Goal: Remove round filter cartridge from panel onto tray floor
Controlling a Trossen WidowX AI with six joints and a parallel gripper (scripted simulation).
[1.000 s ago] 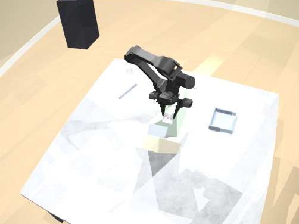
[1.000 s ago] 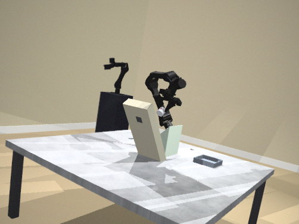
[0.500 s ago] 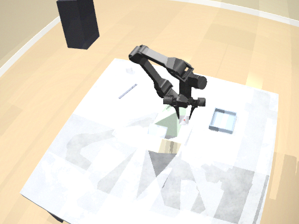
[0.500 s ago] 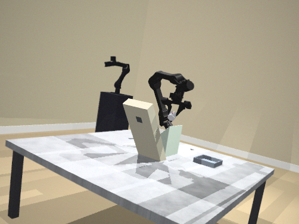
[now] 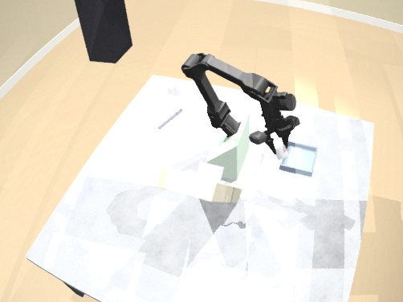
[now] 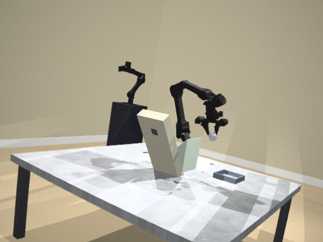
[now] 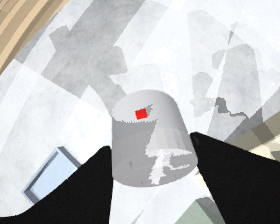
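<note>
The filter cartridge (image 5: 281,153) (image 6: 212,136) (image 7: 150,140) is a white-grey cylinder with a small red mark. My gripper (image 5: 280,149) (image 6: 212,132) (image 7: 150,146) is shut on it and holds it in the air, high above the table. The blue-grey tray (image 5: 296,173) (image 6: 236,180) (image 7: 36,175) lies on the table; in the top view the cartridge shows beside its left edge, and in the wrist view the tray is at lower left. The cream service panel (image 5: 226,193) (image 6: 157,147) leans upright at the middle of the table. The cartridge's slots are not visible.
A pale green wedge-shaped support (image 5: 229,160) (image 6: 192,154) stands by the panel, between the arm's base and the tray. A thin grey rod (image 5: 170,118) and a small white object (image 5: 173,91) lie at the table's far left. A dark pedestal (image 5: 105,25) (image 6: 126,125) stands beyond the table.
</note>
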